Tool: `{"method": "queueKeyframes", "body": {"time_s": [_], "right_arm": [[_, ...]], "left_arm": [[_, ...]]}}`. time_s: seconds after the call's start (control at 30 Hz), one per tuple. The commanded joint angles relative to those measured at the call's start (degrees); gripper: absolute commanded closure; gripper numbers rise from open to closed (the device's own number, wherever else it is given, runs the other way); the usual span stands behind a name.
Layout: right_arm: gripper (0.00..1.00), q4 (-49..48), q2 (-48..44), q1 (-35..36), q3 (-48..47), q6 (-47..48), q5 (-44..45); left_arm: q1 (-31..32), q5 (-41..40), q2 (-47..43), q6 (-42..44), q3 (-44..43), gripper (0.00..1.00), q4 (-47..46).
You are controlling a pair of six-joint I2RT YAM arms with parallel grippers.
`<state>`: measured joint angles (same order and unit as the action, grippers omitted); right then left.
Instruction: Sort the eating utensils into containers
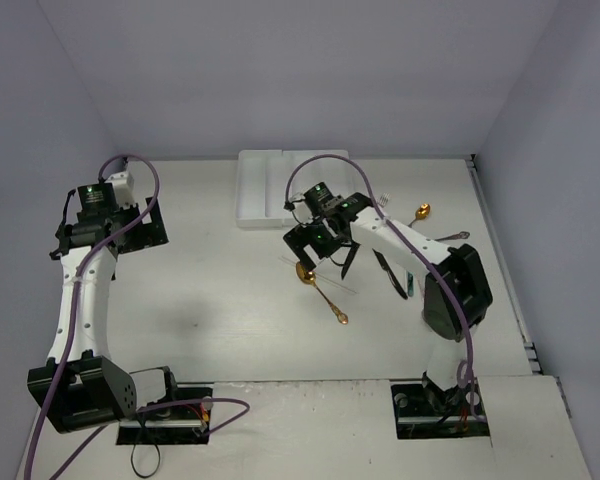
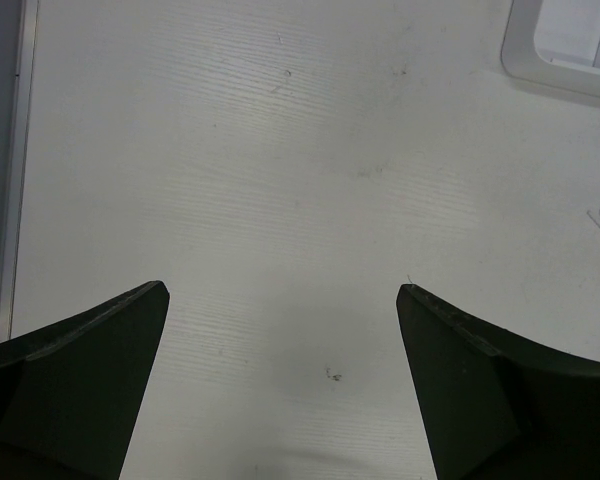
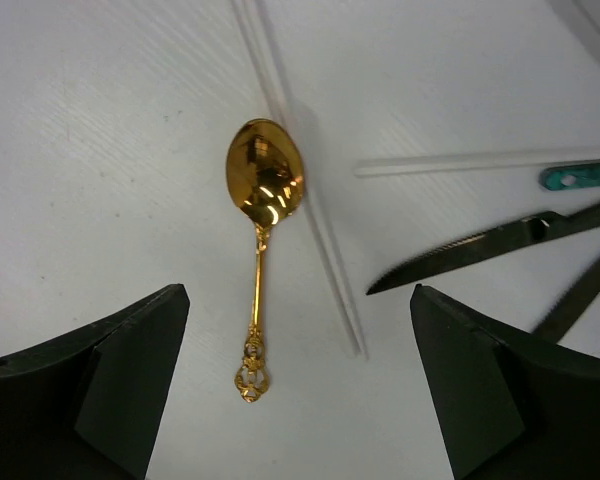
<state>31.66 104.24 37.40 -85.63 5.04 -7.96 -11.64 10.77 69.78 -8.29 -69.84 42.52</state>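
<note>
A gold spoon (image 3: 259, 255) lies flat on the table, bowl pointing away from my right gripper (image 3: 300, 300). That gripper is open above it, and the spoon's ornate handle end sits between the fingers, nearer the left one, untouched. In the top view the spoon (image 1: 322, 294) lies just below the right gripper (image 1: 314, 250). Two black knives (image 3: 480, 245) and a teal handle (image 3: 580, 177) lie to the right. The white tray (image 1: 265, 190) stands at the back centre. My left gripper (image 1: 100, 228) hangs open over bare table at far left, nothing between its fingers (image 2: 110, 350).
Two thin clear sticks (image 3: 305, 200) cross the table beside the spoon. A second gold spoon (image 1: 420, 212) and a silver piece (image 1: 456, 236) lie at the right rear. A corner of the tray (image 2: 570, 50) shows in the left wrist view. Grey walls close in three sides.
</note>
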Motion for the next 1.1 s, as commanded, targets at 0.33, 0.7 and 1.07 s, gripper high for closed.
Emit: {"method": "queueKeyframes", "body": {"time_s": [0.33, 0.7, 1.07], "right_arm": [[0.49, 1.0, 2.2, 7.0, 1.9, -1.5, -2.7], [0.57, 0.9, 3.5, 7.2, 6.5, -0.6, -2.8], [0.62, 0.8, 7.5, 5.6, 6.0, 0.3, -4.0]], "left_arm": [[-0.3, -1.9, -0.7, -1.2, -0.8, 0.03, -3.0], [-0.2, -1.7, -0.6, -1.4, -1.1, 0.03, -3.0], [-0.3, -1.8, -0.5, -1.3, -0.8, 0.03, -3.2]]}}
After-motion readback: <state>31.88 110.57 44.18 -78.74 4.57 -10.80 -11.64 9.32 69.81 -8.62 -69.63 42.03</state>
